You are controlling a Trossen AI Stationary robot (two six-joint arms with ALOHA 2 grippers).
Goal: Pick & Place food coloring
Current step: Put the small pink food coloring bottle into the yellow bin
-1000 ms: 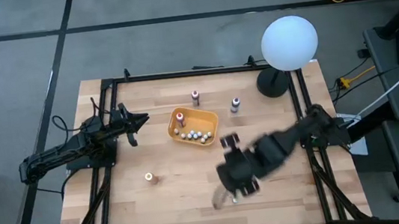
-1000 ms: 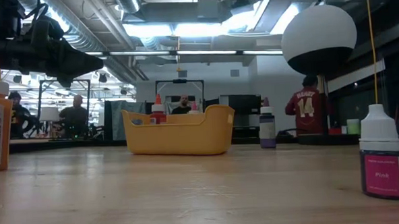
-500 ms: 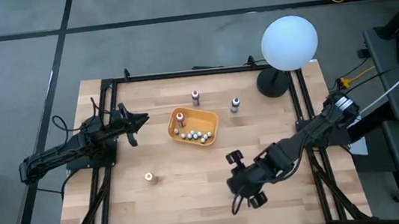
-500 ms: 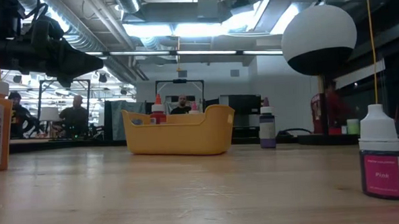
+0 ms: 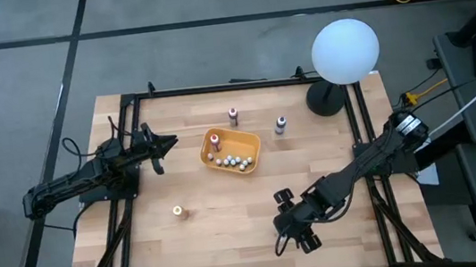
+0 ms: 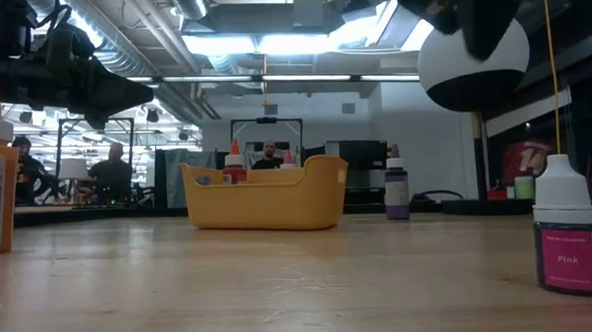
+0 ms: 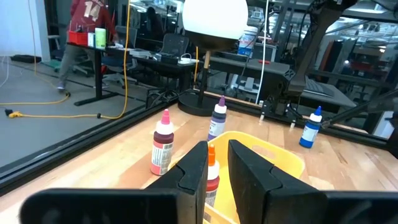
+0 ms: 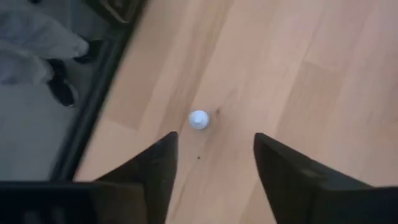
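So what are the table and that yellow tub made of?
The table looks like pale wood planks with a smooth matte finish: grain lines and board seams show. The yellow tub seems to be moulded plastic, judging by its even colour, soft sheen and rounded rim, though that is a guess.

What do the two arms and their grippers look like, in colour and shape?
Both arms are black, built of jointed segments. The left gripper tapers to a narrow tip. The right gripper has a bulkier, blocky head. Its fingers are wide, flat and dark. Thin black cables run along the left arm.
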